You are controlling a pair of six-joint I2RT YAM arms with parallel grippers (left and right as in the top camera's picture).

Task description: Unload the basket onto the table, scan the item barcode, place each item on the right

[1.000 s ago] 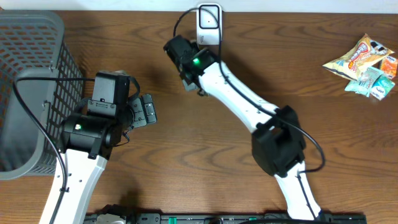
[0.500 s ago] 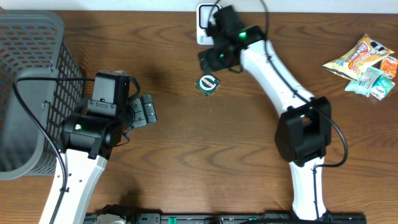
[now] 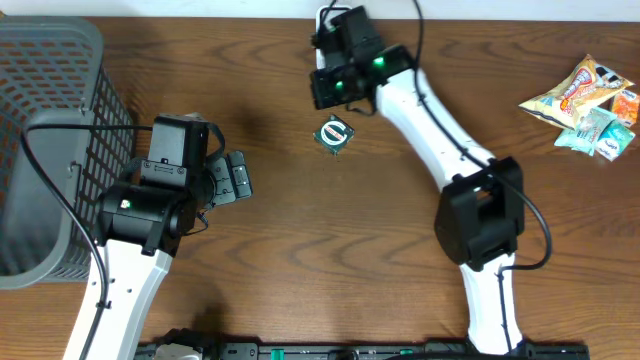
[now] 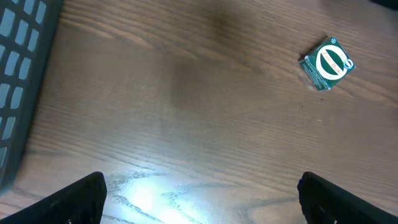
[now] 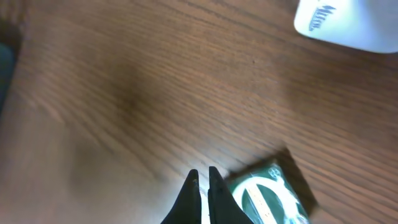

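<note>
Green packet (image 3: pixel 333 134) lies loose — just beside closed right pincer (image 5: pixel 203 172).

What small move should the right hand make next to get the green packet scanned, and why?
Probably open the right hand and shift it over the green packet. It is shut on nothing, the packet lies free on the table just beside it, and the white scanner is close by.

Dark wood-grain desk (image 3: pixel 300 260) w/ pale wall strip (image 3: pixel 500 8) along far edge; 1 bright glare patch (image 4: pixel 143 186) on the wood.
</note>
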